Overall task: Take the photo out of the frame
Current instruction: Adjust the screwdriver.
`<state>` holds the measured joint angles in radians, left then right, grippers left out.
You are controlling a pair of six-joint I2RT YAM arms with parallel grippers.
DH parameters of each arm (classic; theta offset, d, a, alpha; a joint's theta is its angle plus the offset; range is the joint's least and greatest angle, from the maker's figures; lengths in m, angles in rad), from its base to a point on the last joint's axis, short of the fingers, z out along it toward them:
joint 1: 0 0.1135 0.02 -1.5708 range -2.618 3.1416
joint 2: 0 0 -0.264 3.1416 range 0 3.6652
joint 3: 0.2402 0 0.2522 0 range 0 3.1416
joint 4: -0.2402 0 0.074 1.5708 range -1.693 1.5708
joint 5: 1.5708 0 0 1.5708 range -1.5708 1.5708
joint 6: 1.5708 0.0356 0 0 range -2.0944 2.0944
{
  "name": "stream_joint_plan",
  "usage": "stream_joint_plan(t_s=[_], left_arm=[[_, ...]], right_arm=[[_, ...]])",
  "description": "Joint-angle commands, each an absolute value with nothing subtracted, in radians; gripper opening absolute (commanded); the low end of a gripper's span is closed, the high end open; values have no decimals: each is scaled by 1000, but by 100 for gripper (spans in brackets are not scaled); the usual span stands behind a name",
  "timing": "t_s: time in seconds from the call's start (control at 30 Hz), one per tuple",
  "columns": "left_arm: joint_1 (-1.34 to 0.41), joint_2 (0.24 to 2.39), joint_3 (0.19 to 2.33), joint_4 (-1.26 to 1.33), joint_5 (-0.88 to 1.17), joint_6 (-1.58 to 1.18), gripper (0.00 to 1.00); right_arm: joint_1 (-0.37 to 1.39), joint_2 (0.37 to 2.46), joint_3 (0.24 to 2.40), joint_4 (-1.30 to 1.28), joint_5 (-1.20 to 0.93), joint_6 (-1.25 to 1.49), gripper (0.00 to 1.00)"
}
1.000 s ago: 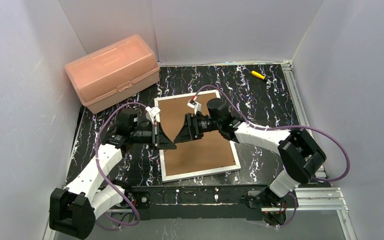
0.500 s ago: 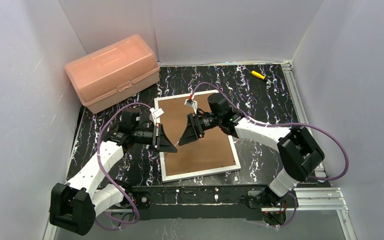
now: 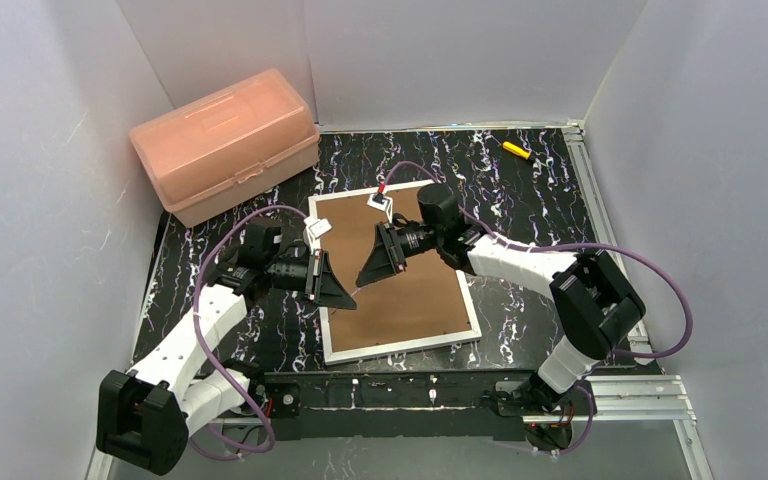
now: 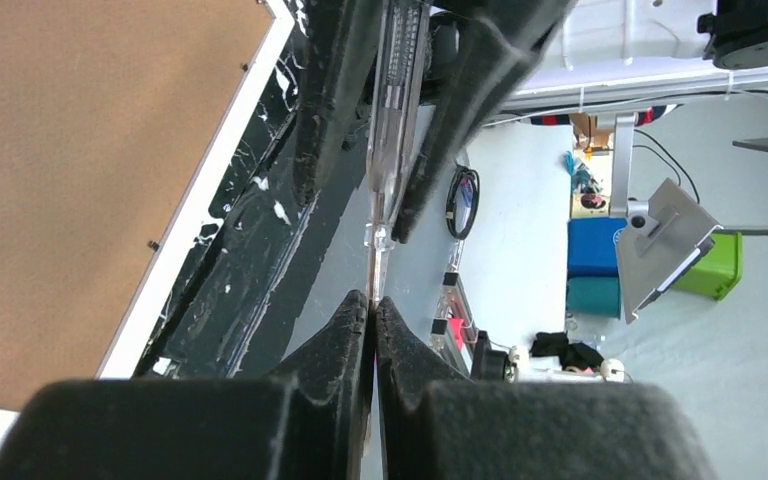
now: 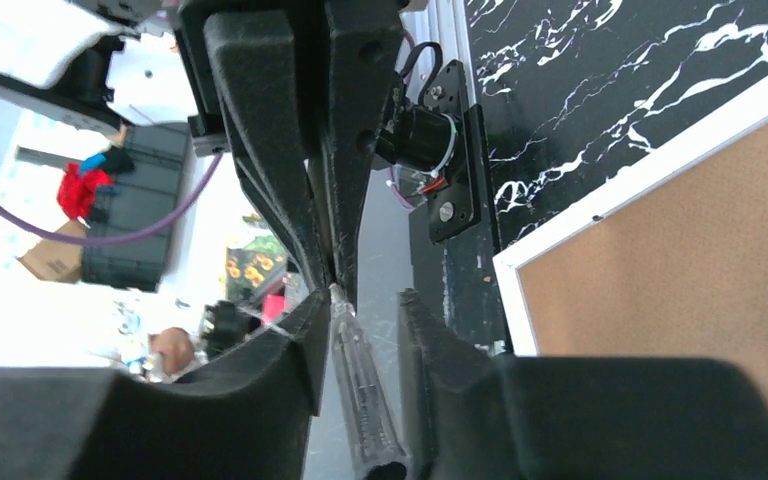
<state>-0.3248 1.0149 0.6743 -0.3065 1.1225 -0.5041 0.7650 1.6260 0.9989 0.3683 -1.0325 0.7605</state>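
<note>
left arm and right arm converge above frame (tips almost touching).

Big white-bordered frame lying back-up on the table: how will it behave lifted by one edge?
The large flat white-bordered picture frame with brown fibreboard back probably stays stiff: it lies flat. Flush on the black marbled table, its edge is likely hard to get under. Being wide, it may swing from a one-edge grip.
</note>
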Motion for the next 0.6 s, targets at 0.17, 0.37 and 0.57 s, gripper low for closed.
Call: stream_joint_plan(t_s=[0.17, 0.37, 0.57], left_arm=[[-329, 991, 721, -389, 1057, -455, 24], [-329, 945, 777, -541, 703, -389, 61], [-329, 914, 822, -642, 284, -433, 63]], right_arm=[[745, 1606, 1004, 361, -1035, 725, 1], [652, 1592, 1010, 183, -870, 646, 1], [583, 1577, 988, 151, -719, 675, 1]])
